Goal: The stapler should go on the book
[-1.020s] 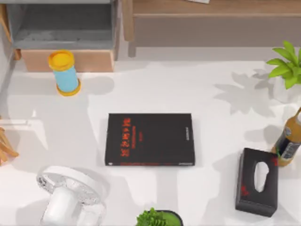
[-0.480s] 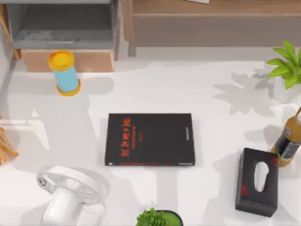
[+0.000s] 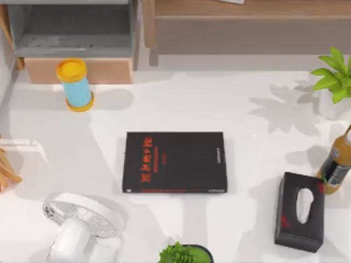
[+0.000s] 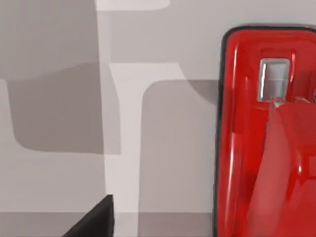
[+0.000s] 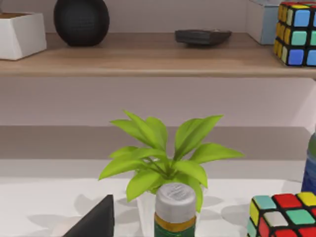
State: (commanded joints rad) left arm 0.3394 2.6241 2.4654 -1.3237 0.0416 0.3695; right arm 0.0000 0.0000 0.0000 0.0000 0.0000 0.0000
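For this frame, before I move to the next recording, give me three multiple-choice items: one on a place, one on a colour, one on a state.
1. Where does the book lie on the table?
A. near the middle
B. at the far left edge
C. on the wooden shelf

2. What colour is the stapler seen close up in the left wrist view?
A. blue
B. red
C. yellow

3. What is on the book's cover?
A. the stapler
B. the tissue box
C. nothing

Answers:
1 A, the top view shows it flat near the centre, the tissue box to its right.
2 B, its glossy body is bright red against the white table.
3 C, the top view shows the black cover with only its red lettering, so the placement is not yet done.
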